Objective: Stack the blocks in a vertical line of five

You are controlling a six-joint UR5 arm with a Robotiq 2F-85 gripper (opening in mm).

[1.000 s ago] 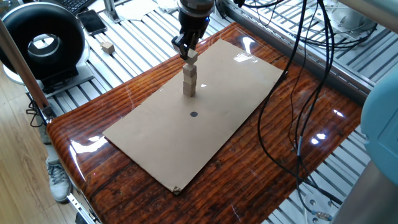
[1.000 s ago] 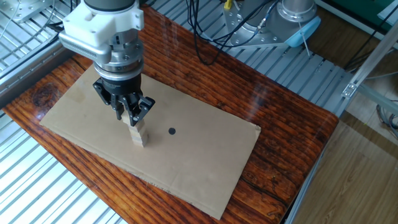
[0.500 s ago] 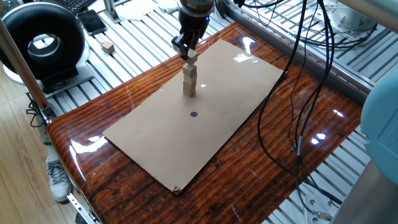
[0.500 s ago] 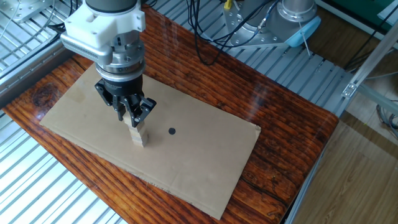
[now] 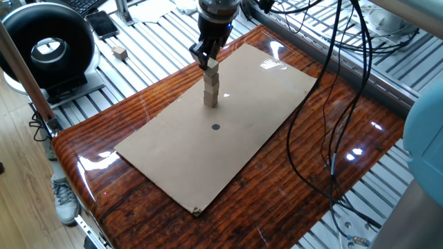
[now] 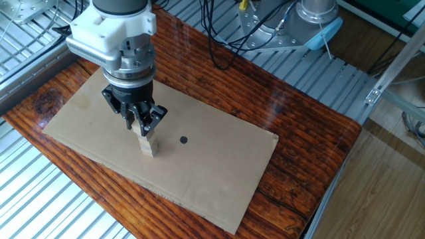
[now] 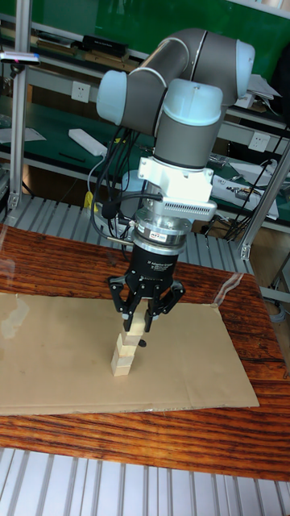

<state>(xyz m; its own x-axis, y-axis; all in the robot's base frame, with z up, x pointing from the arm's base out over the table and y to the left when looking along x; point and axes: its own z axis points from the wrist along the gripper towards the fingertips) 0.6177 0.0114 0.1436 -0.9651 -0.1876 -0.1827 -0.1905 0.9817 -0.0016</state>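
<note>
A short stack of tan wooden blocks point(image 5: 210, 95) point(image 6: 149, 147) point(image 7: 122, 360) stands on the brown cardboard sheet point(image 5: 256, 97), just beyond the black dot point(image 5: 215, 127). My gripper point(image 5: 210, 63) point(image 6: 141, 125) point(image 7: 135, 321) hangs straight down over the stack. Its fingers are shut on the topmost block point(image 7: 134, 316), which sits at the stack's top; I cannot tell if it rests fully on the block below. One more block point(image 5: 120, 52) lies off the table on the metal slats at the far left.
The cardboard sheet point(image 6: 206, 172) covers part of the glossy wooden table point(image 5: 325, 173). Black cables point(image 5: 332, 83) hang over the table's right side. A round black device point(image 5: 48, 48) stands at the left beyond the table edge.
The gripper with its block has shifted slightly, bringing the block more in line with the top of the stack. The stack itself has not moved.
</note>
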